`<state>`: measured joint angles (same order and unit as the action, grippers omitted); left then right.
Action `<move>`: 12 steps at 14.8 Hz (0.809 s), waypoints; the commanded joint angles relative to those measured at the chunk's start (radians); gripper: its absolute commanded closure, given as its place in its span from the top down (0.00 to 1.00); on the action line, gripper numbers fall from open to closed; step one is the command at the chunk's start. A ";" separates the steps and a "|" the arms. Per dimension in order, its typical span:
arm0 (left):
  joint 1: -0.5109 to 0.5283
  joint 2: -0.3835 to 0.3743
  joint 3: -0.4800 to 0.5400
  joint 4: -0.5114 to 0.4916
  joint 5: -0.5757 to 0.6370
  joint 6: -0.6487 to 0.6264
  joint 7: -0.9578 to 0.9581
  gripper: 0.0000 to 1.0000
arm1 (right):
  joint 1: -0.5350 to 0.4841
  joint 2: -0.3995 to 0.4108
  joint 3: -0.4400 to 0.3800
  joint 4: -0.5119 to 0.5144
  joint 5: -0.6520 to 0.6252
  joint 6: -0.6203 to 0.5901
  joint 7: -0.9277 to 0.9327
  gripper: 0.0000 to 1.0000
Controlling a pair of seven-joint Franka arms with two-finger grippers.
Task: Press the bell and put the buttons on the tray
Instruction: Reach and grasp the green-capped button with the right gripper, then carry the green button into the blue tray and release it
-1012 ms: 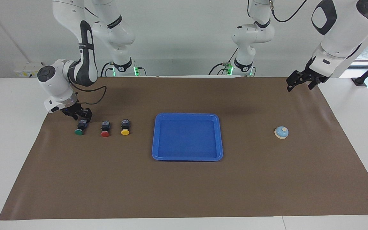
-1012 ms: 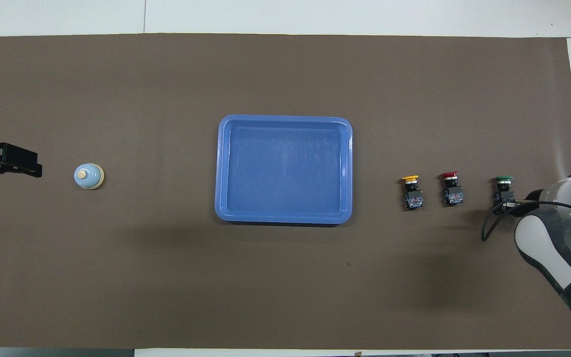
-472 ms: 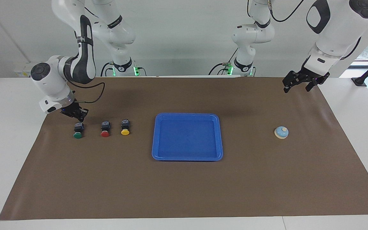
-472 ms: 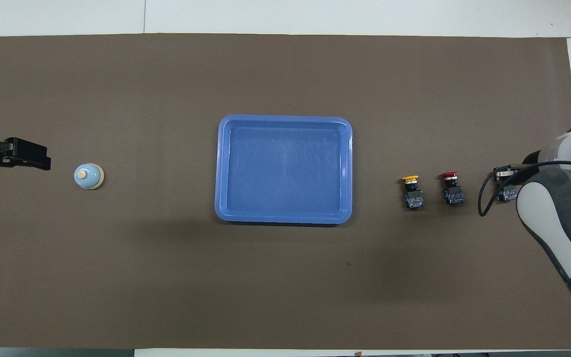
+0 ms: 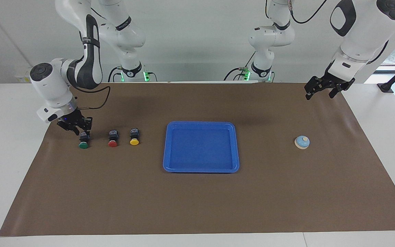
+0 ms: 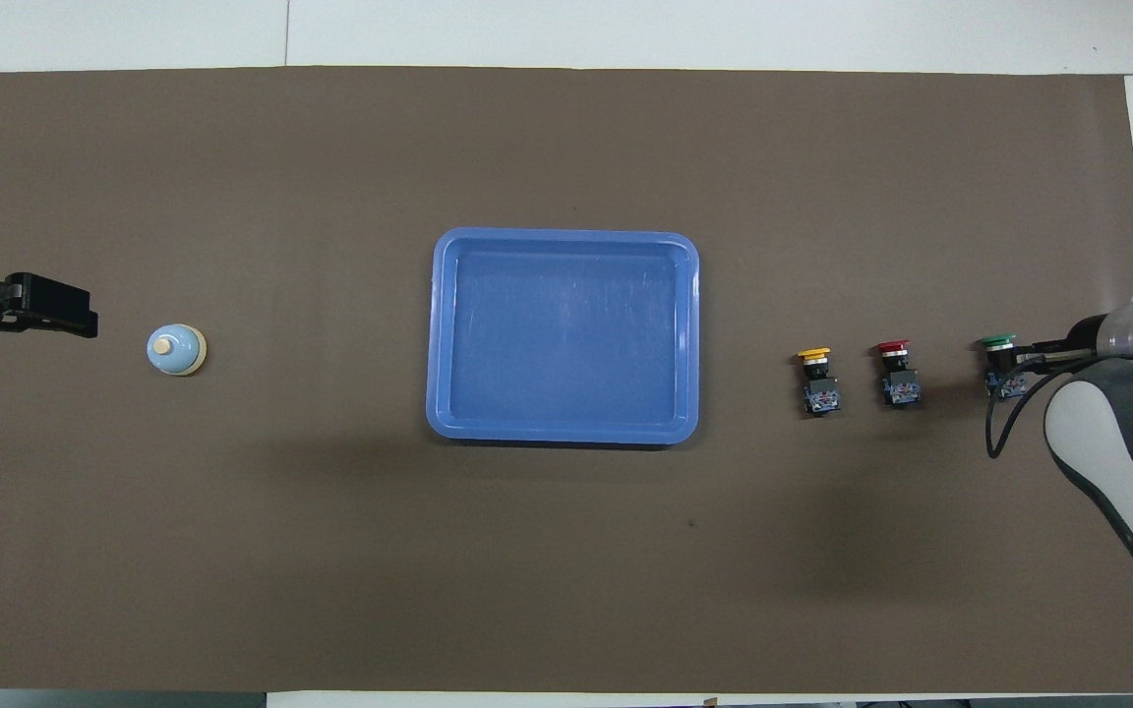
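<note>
The blue tray (image 5: 201, 123) lies mid-table, also in the overhead view (image 6: 563, 235). The green button (image 5: 83, 144), red button (image 5: 112, 142) and yellow button (image 5: 134, 140) lie in a row beside it toward the right arm's end. They also show from overhead: green (image 6: 997, 344), red (image 6: 894, 350), yellow (image 6: 814, 355). My right gripper (image 5: 77, 129) is low at the green button's black body. I cannot tell whether it touches it. The bell (image 5: 302, 142) (image 6: 176, 349) stands toward the left arm's end. My left gripper (image 5: 320, 93) (image 6: 75, 317) hangs open and empty, raised above the mat beside the bell.
A brown mat (image 5: 197, 206) covers the table; its white surface (image 5: 9, 154) shows at both ends. The right arm's forearm (image 6: 1107, 452) covers the mat's right edge in the overhead view. Both arm bases stand at the robots' edge.
My right gripper moved away from the robots' edge and turned at the green button, which straightened and shifted slightly away from the robots. My left gripper barely moved.
</note>
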<state>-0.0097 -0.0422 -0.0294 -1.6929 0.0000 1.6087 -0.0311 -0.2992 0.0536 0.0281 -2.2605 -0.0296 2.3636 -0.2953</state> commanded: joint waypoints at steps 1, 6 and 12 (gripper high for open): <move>0.000 -0.007 0.003 -0.008 -0.008 0.007 -0.003 1.00 | -0.028 -0.006 0.010 -0.050 -0.001 0.042 -0.033 1.00; 0.000 -0.005 0.003 -0.008 -0.008 0.007 -0.003 1.00 | -0.034 0.075 0.010 -0.050 -0.001 0.121 -0.034 1.00; 0.000 -0.007 0.003 -0.008 -0.008 0.007 -0.003 1.00 | -0.043 0.094 0.012 -0.039 0.000 0.123 -0.028 0.00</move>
<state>-0.0096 -0.0422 -0.0294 -1.6929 0.0000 1.6087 -0.0311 -0.3248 0.1500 0.0279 -2.3062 -0.0295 2.4917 -0.3182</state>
